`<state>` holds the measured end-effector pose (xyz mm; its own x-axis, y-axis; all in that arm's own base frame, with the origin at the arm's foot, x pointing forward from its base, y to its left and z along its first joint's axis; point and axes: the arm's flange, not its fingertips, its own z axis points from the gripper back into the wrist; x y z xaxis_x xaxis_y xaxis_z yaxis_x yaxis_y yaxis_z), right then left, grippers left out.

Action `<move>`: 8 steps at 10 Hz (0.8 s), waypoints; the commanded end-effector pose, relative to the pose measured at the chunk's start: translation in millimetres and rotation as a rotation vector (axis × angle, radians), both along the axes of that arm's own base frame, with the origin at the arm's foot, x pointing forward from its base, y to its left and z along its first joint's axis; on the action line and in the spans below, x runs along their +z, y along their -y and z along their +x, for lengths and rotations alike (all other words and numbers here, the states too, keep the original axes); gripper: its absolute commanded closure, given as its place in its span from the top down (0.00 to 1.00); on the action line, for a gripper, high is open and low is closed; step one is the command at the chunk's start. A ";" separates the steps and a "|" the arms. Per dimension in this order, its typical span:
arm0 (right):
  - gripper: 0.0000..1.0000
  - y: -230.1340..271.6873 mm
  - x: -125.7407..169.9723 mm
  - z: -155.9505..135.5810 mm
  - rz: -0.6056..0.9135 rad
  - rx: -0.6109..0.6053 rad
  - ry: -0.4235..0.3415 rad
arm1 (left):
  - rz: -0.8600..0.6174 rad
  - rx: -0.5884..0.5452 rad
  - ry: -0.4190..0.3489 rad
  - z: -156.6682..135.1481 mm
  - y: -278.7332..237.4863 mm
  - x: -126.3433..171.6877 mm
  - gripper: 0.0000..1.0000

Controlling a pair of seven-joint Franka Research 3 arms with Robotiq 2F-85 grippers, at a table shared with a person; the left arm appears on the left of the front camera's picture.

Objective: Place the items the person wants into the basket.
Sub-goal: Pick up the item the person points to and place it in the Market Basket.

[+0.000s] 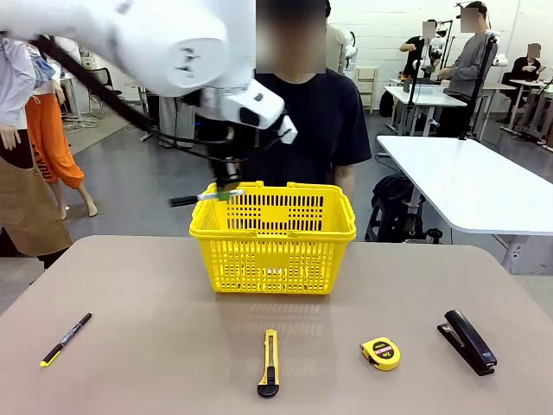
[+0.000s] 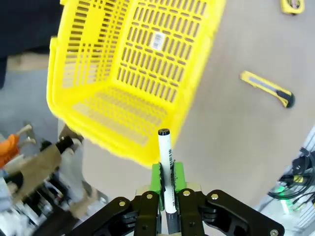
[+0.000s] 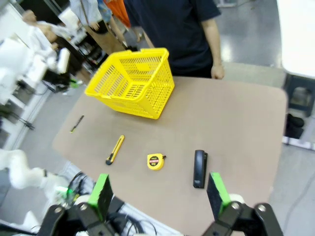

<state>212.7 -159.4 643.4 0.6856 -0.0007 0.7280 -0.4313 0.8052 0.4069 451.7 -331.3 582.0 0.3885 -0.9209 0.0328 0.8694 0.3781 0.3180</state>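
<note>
My left gripper is shut on the white marker, holding it level above the back left corner of the yellow basket. In the left wrist view the marker sticks out between the green pads, over the basket's rim. The tape measure and the black stapler lie on the table at the front right. My right gripper hangs open high above the table, short of the tape measure and stapler. The person stands behind the basket.
A yellow utility knife lies at the front middle and a slim black pen at the front left. The knife also appears beside the basket in the left wrist view. A white table stands at the back right.
</note>
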 end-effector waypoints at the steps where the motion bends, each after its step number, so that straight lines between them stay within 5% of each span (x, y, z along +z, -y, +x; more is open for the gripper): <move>1: 1.00 0.8 -1.5 0.0 0.005 0.017 0.007 | 0.014 -0.151 -0.011 51.2 31.0 10.6 0.11; 5: 1.00 0.8 -1.5 0.0 0.005 0.017 0.007 | -0.063 -0.238 -0.103 102.3 58.8 -32.9 0.11; 8: 1.00 0.8 -1.5 0.0 0.005 0.017 0.007 | -0.057 -0.221 -0.070 96.8 54.4 -38.0 0.11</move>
<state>212.4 -159.8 643.3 0.6855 -0.0014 0.7281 -0.4304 0.8058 0.4067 552.7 -388.5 536.9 0.1712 -0.9836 0.0574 0.9578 0.1798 0.2243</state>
